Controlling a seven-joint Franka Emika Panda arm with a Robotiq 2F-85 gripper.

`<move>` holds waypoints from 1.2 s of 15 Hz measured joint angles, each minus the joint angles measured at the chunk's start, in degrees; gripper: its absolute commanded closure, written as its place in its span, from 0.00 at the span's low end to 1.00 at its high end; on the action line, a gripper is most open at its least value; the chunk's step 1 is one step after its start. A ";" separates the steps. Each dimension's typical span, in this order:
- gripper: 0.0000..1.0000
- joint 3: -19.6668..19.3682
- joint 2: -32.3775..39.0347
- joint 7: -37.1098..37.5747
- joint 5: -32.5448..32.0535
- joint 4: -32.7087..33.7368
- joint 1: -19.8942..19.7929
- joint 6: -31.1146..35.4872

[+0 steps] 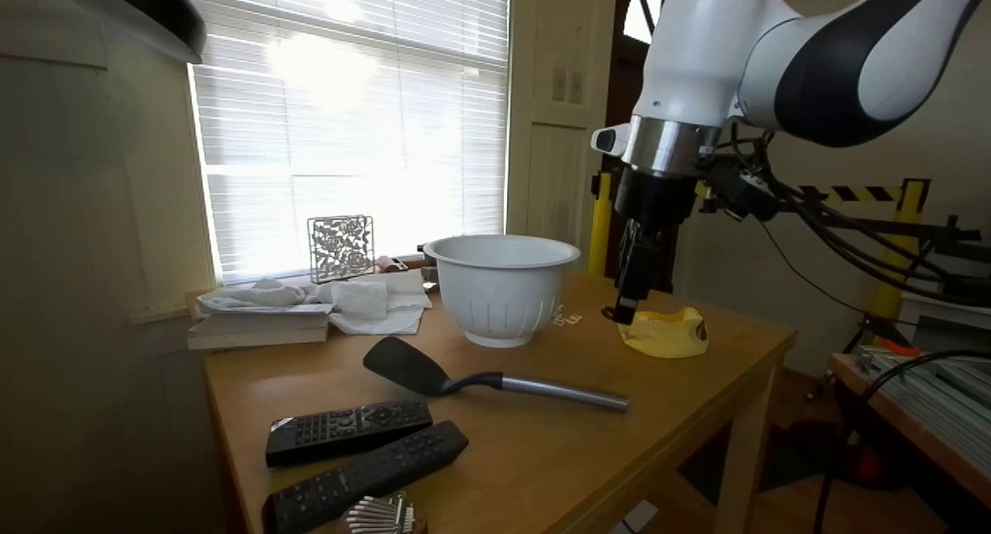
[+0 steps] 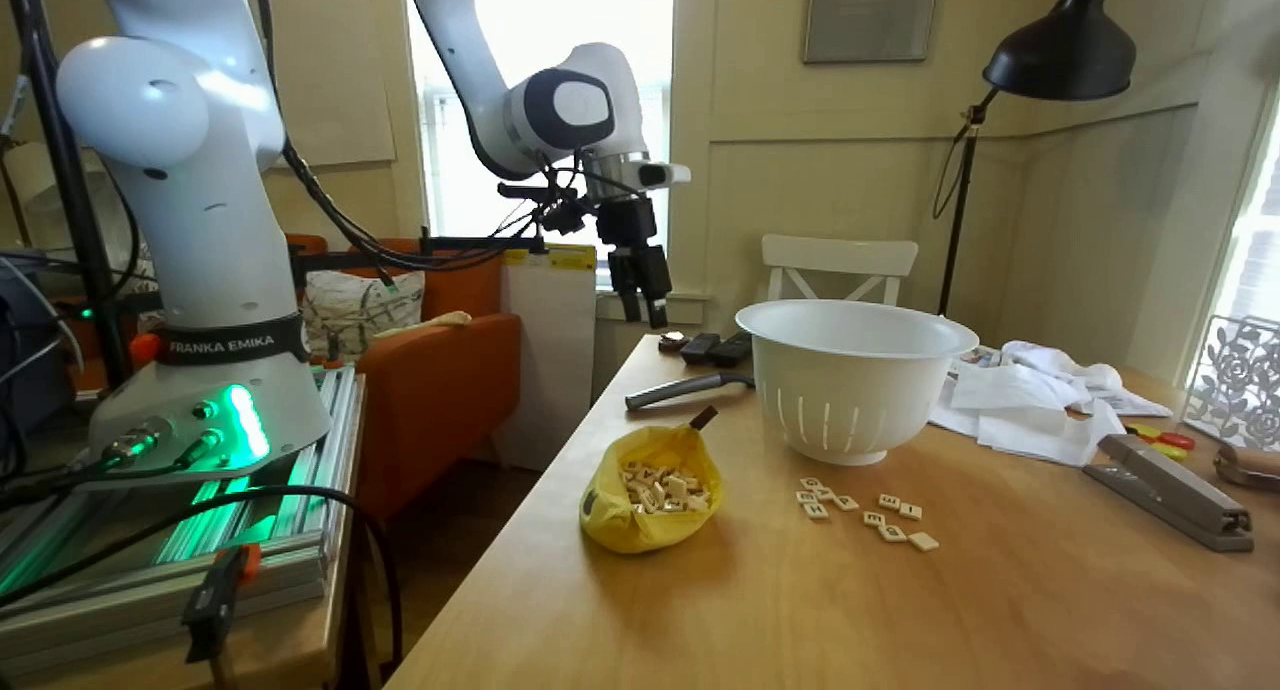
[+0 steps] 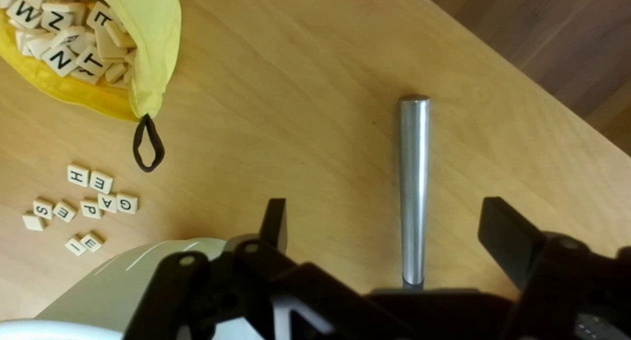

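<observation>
Gripper (image 3: 382, 217) is held above desk (image 3: 315, 108), jaws spread wide. Spatula (image 3: 414, 182) is laid on desk, framed between jaws in wrist view, butt end pointed to 12. Same view, clocked from gripper: bag (image 3: 162, 29) filled with tiles (image 3: 59, 59) at 10, loose tiles (image 3: 91, 209) at 9, colander (image 3: 116, 286) at 8, partly covered by gripper. In an exterior view only handle (image 2: 685, 389) is seen, rest blocked by colander. Clocked from spatula in an exterior view: remotes (image 1: 348, 432) at 8, kalimba (image 1: 381, 515) at 7, papers (image 1: 360, 300) at 10.
</observation>
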 measured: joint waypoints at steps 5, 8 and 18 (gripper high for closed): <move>0.00 -1.00 5.57 3.15 0.88 0.36 0.82 1.02; 0.00 -2.45 8.08 3.47 2.97 0.84 2.28 1.97; 0.00 -5.94 14.60 -1.01 12.07 4.39 7.42 10.89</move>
